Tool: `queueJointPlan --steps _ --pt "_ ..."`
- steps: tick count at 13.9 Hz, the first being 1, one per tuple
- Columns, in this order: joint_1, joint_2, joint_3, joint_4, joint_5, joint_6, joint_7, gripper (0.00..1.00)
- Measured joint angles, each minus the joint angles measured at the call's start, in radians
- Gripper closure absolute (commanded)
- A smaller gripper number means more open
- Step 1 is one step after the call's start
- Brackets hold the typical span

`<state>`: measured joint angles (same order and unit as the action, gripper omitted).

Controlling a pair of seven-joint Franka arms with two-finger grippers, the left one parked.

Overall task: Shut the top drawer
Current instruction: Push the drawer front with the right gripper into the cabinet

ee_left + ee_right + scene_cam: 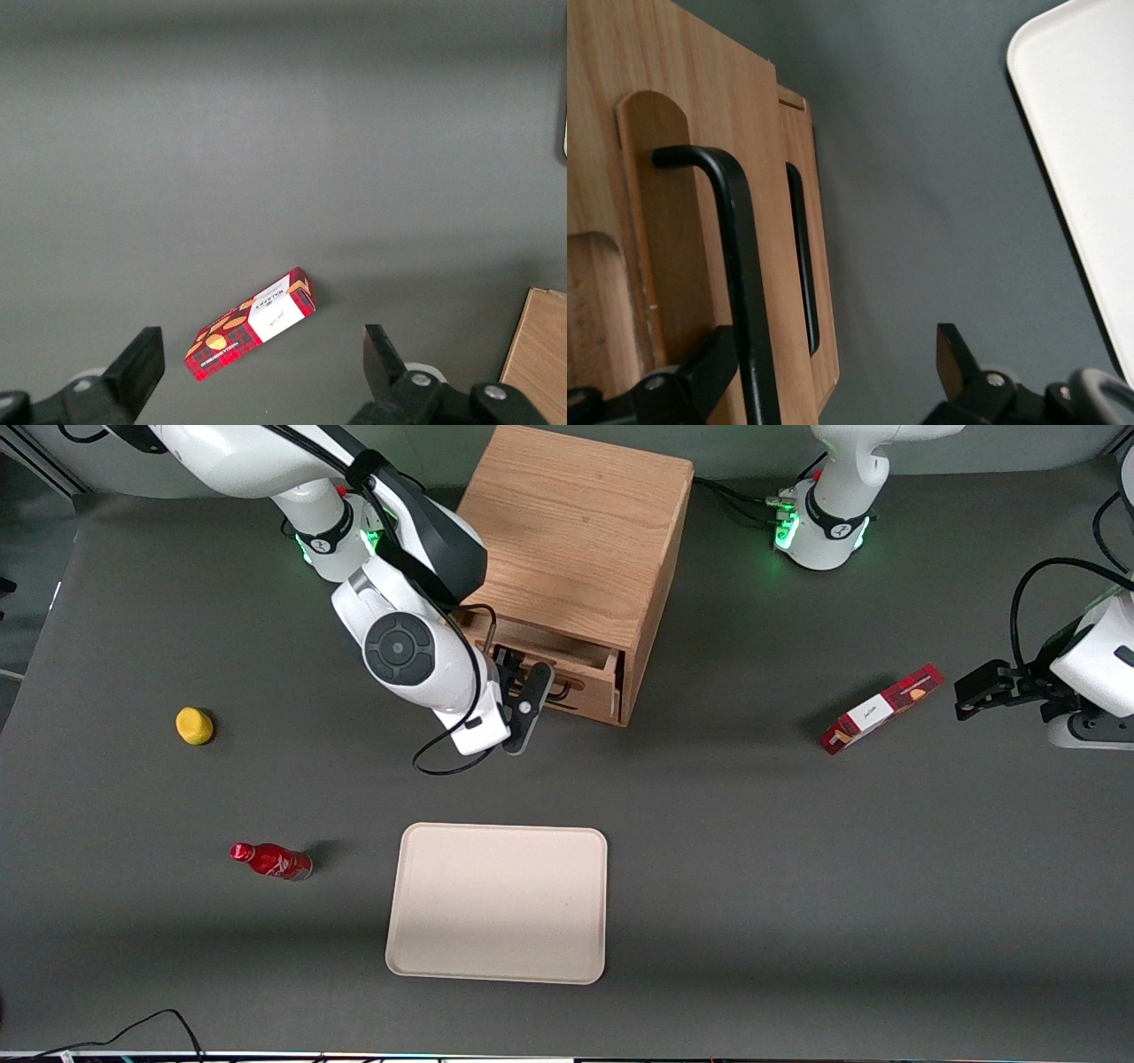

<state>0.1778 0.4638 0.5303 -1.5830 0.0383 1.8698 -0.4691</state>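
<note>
Spread apart, the jaws of the right arm's black two-finger gripper [523, 708] sit at the front of the light oak top drawer [558, 669], one finger beside its black wire handle [740, 266]. That drawer stands pulled out of the wooden cabinet [576, 540]. Nearer the camera lies a cream rectangular tray [498, 902].

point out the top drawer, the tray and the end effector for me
top drawer [567, 657]: front view, on its open inside, sticking out of the cabinet.
tray [498, 902]: front view, on its bare flat middle.
end effector [833, 376]: right wrist view, midway between its open fingertips, at the drawer's black handle.
</note>
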Motion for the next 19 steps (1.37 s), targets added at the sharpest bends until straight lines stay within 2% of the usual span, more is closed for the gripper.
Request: queueJointPlan --steps 19 --pt "0.015 -0.021 0.033 -0.027 -0.003 -0.002 0.059 0.00"
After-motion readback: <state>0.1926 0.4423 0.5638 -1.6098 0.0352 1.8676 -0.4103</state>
